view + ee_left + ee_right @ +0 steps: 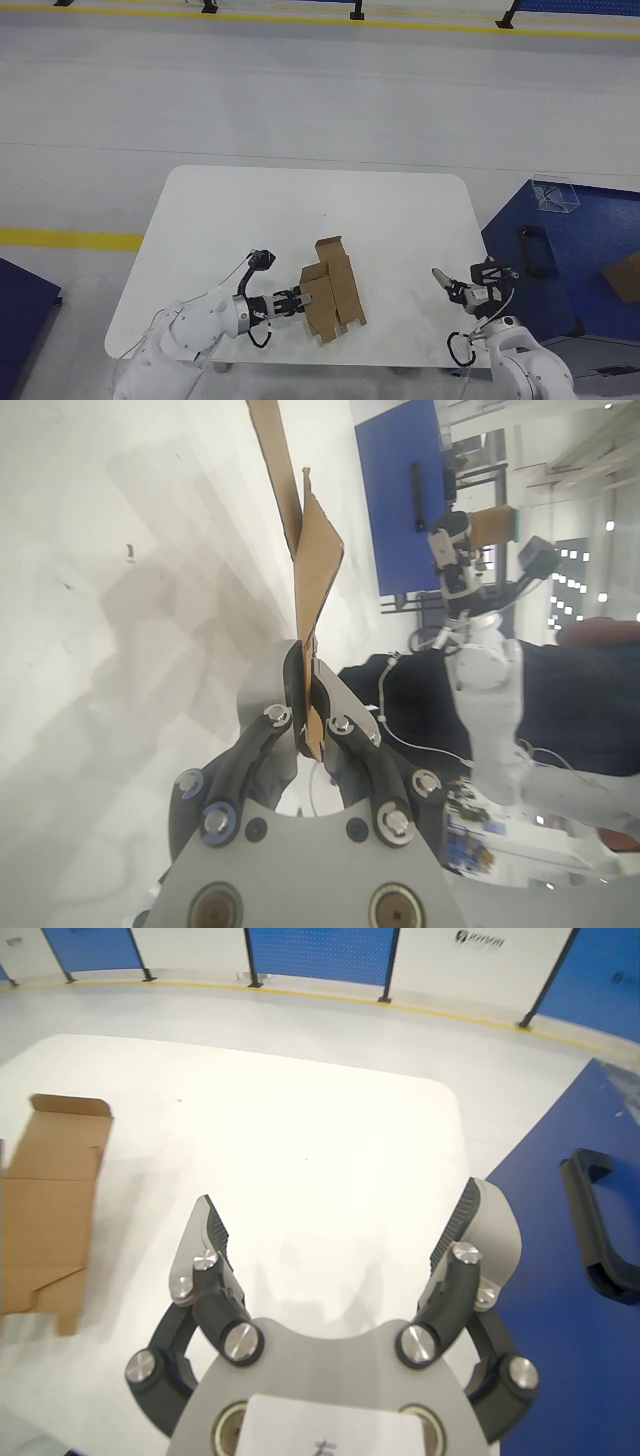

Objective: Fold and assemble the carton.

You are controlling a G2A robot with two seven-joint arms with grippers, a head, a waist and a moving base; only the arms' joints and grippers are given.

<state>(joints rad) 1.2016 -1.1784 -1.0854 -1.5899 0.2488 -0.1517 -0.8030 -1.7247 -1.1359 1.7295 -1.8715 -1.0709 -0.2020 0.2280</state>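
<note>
Carton [335, 288] is held up above the table [300, 200], its edge being pinched between the left gripper [306, 680] jaws. Right gripper [340, 1213] is hovering well apart, jaws spread.

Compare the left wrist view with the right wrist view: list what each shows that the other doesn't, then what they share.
Left wrist view: the left gripper shut on an edge of the carton, with the other arm farther off.
Right wrist view: the right gripper open above the white table, and a yellow floor line before blue barrier panels.
Shared: the carton, the table, and the blue cabinet with its black handle.
</note>
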